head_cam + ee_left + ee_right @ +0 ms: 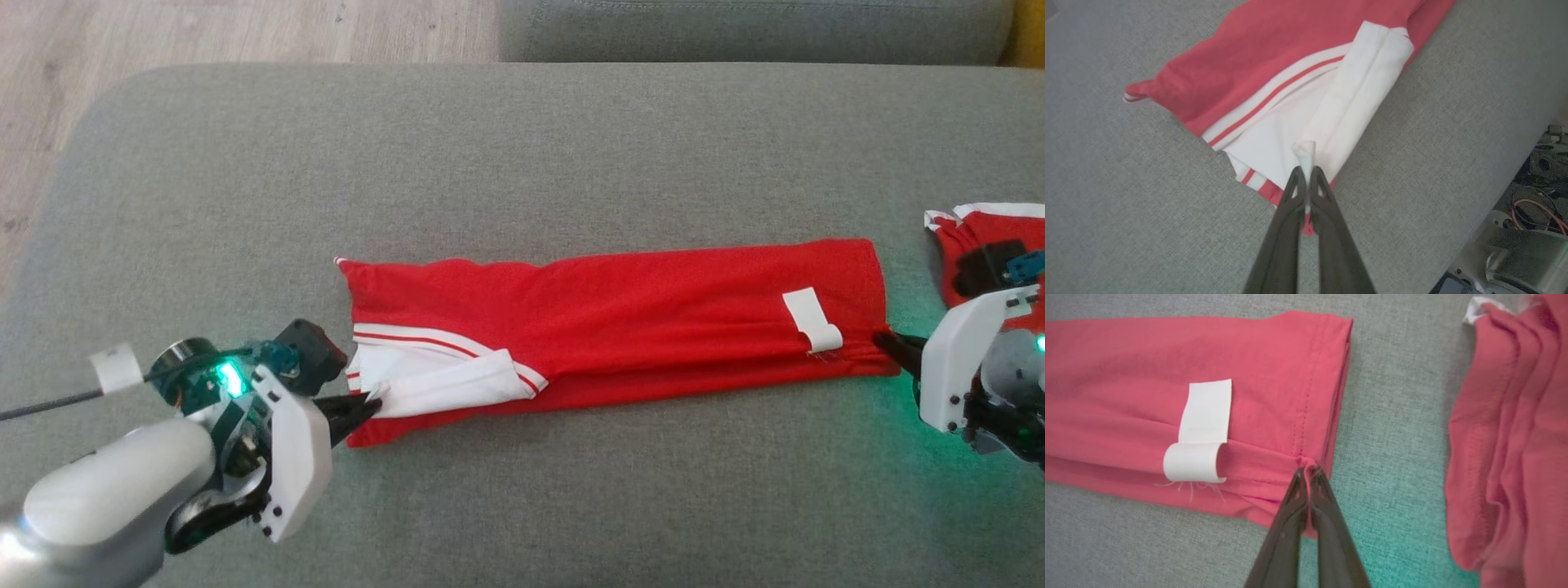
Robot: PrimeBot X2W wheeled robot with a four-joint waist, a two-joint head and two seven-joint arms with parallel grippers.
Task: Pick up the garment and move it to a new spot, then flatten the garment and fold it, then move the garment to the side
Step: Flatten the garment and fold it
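The garment [620,318] is red with white trim, folded into a long narrow strip lying left to right across the grey cushion [522,163]. A white label [812,320] sits near its right end. My left gripper [371,406] is shut on the white sleeve fabric at the strip's left end; the left wrist view shows the gripper [1305,171] pinching a white fold of the garment [1274,65]. My right gripper [883,339] is shut on the hem at the right end; in the right wrist view the gripper [1308,471] clamps the red edge of the garment [1126,375] beside the label [1202,430].
A second red garment [976,233] lies bunched at the cushion's right edge, close behind my right wrist, and appears as a second red garment [1511,437] in the right wrist view. A sofa back [751,28] runs along the far side. Wooden floor [229,33] lies far left.
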